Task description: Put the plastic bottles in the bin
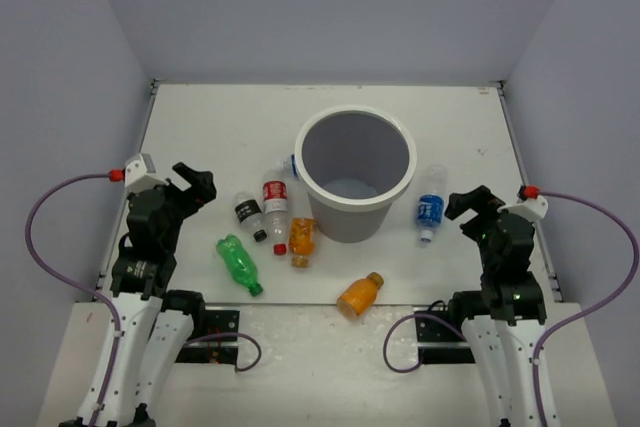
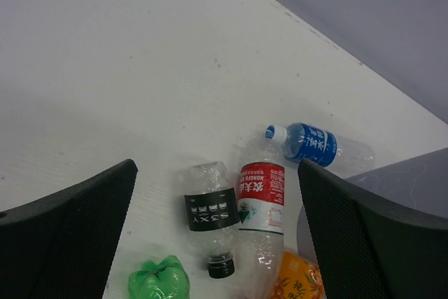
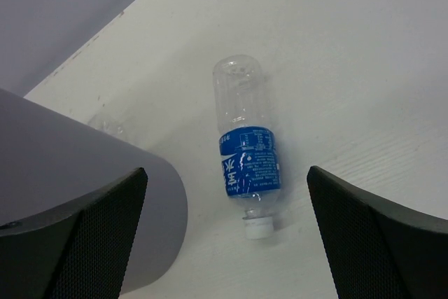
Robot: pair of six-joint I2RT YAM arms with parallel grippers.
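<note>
Overhead view of a white tabletop (image 1: 220, 127) with a round light-grey bin (image 1: 345, 219) standing upright at its centre, thick white rim on top. Seven small plastic bottles lie on their sides around the bin, none inside it.

The left jaws are spread wide and hold nothing. Beyond them, between the two fingers in the left wrist view, lie a clear black-label bottle (image 2: 210, 211) with a black cap and, touching it on the bin side, a clear red-label bottle (image 2: 260, 204). A crumpled green bottle (image 1: 238, 264) lies nearer the arm bases. An orange bottle (image 1: 302, 241) sits just beside the bin's near-left wall. A far blue-label bottle (image 2: 315, 145) with a white cap lies against the bin's left side, partly hidden behind it from above.

The right jaws are also spread wide and empty. Just beyond them, centred between the fingers in the right wrist view, lies a clear right-side blue-label bottle (image 3: 245, 166), white cap pointing toward the jaws, close to the bin's right wall but apart from it.

A second orange bottle (image 1: 360, 294) lies alone at the near edge, between the two arms.
</note>
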